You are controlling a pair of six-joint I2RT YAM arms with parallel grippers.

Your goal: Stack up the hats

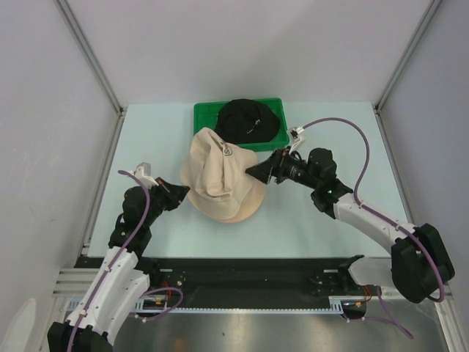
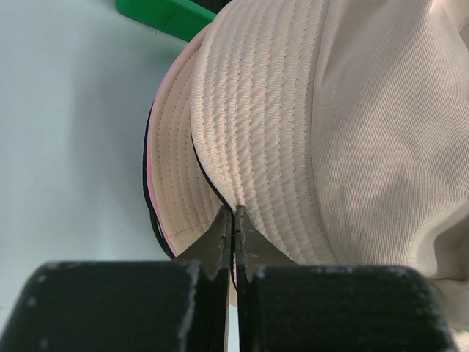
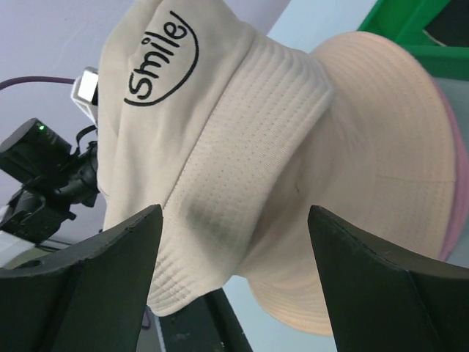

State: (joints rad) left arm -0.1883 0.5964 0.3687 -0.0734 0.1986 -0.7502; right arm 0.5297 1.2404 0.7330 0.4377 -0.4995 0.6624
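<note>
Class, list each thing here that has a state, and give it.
Beige fabric "Smile" bucket hat: crumpled, tilted atop the stack.
Lower beige fabric bucket hat: flat underneath.
Black fabric bucket hat: unstacked, in green plastic tray.
Left gripper: fingers shut on Smile hat's brim.
Right gripper: fingers open.

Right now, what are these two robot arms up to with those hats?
They are stacking hats. The left arm has its jaws shut on the brim of a beige hat crumpled atop a beige and pink pile mid-table. The right arm faces that hat, jaws open, holding nothing. A black hat sits in the green tray behind.
</note>
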